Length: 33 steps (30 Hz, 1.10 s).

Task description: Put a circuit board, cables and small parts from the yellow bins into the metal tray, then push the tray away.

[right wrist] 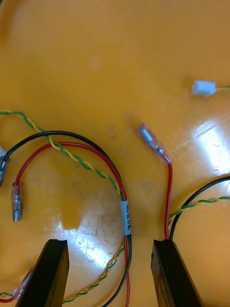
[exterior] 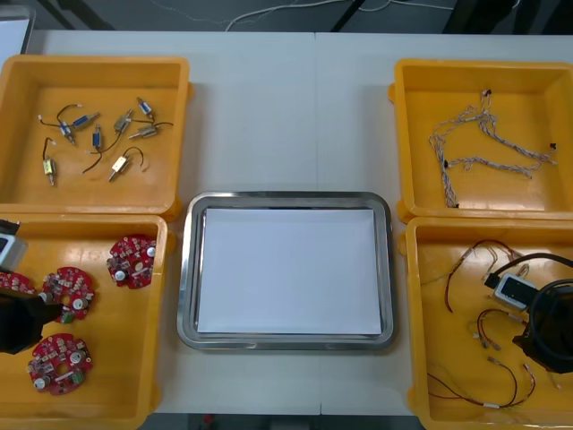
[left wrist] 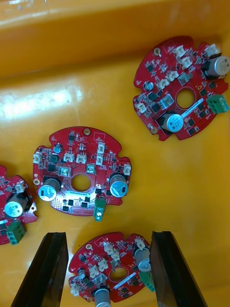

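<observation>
Front view puts your left gripper (exterior: 20, 321) low over the lower-left yellow bin (exterior: 116, 394) and your right gripper (exterior: 546, 336) over the lower-right bin (exterior: 414, 305), both arms reaching steeply down. Your left fingers are spread and straddle a circuit board (left wrist: 112, 268), likely lined up to pinch its edges. Your right fingers, also released, bracket a red-and-black cable bundle (right wrist: 125, 216). At frame centre, the metal tray (exterior: 285, 197) holds nothing yet.

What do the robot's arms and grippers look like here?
The left gripper and right gripper each have two flat, matte black jaws with squared tips. From above, the left arm and right arm look bulky and black; the right carries a small white box.
</observation>
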Each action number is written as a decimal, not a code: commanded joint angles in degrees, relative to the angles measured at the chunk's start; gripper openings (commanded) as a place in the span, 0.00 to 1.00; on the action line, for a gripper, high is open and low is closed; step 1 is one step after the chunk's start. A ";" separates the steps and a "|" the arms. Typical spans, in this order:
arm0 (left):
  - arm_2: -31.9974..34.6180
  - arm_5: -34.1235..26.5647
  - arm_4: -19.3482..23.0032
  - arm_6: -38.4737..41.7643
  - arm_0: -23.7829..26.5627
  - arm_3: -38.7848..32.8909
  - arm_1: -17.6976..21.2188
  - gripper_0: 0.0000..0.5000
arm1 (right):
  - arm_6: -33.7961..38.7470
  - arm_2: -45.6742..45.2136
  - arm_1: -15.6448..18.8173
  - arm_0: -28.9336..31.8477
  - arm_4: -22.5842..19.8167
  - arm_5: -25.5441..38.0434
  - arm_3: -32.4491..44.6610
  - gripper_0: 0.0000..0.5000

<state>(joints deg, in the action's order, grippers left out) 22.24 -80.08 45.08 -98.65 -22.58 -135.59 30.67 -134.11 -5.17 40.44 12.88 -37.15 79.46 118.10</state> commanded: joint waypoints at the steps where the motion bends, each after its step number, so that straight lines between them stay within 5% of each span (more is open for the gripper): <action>1: -1.06 0.98 -0.78 -5.76 -1.85 0.94 -0.61 1.00 | -1.77 1.48 -0.89 0.21 0.32 -1.42 -1.30 1.00; 33: -7.21 7.57 -5.70 -8.84 2.63 10.61 -0.08 1.00 | -1.77 2.79 -2.12 -0.31 1.64 -1.50 -1.47 1.00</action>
<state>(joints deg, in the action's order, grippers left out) 16.62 -73.72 40.44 -101.41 -21.30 -125.06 30.67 -134.15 -3.52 39.32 12.82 -35.60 78.32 116.28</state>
